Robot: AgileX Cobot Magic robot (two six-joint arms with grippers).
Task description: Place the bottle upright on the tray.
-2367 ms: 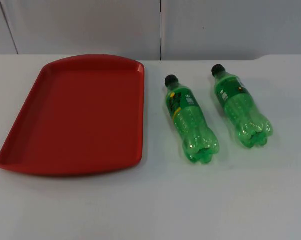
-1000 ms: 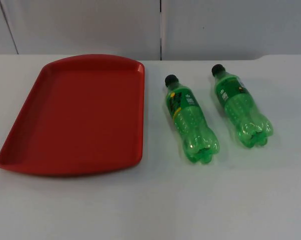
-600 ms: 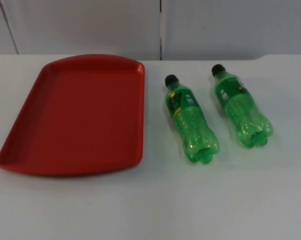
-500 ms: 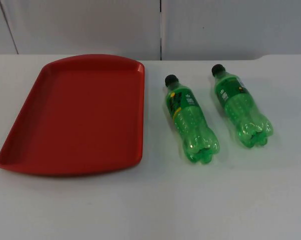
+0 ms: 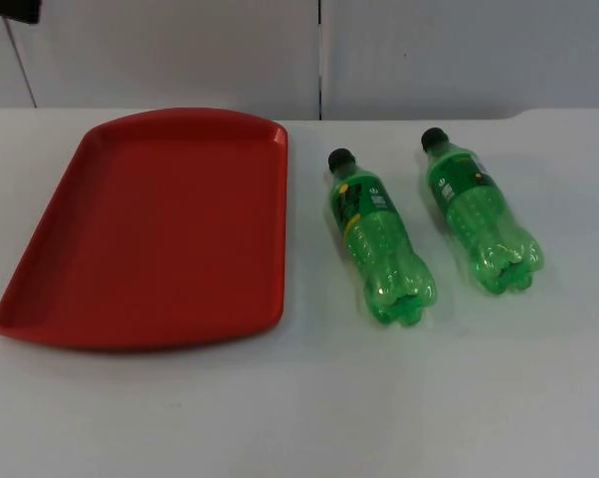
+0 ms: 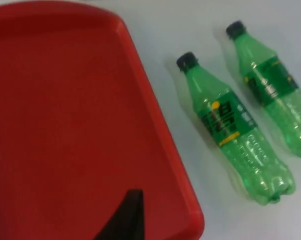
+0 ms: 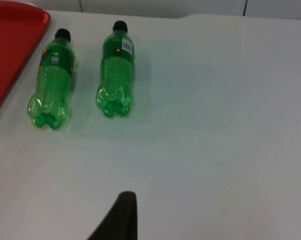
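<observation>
Two green plastic bottles with black caps lie on their sides on the white table, caps toward the wall. One bottle [image 5: 379,239] [image 6: 233,127] [image 7: 53,75] lies just right of the red tray [image 5: 140,229] [image 6: 65,125] [image 7: 10,45]. The other bottle [image 5: 482,212] [image 6: 275,90] [image 7: 117,70] lies further right. The tray holds nothing. My left gripper [image 6: 121,220] hangs above the tray's near right part, left of the bottles. My right gripper [image 7: 118,217] hangs over bare table, in front of and to the right of both bottles. Neither gripper touches anything.
The grey partition wall [image 5: 319,50] closes off the table behind the tray and bottles. A black piece of the left arm [image 5: 11,10] stands at the upper left. White table top [image 5: 429,398] stretches in front of the bottles and tray.
A black piece of the left arm has come into the top view's upper left corner. The bottles and tray have not moved.
</observation>
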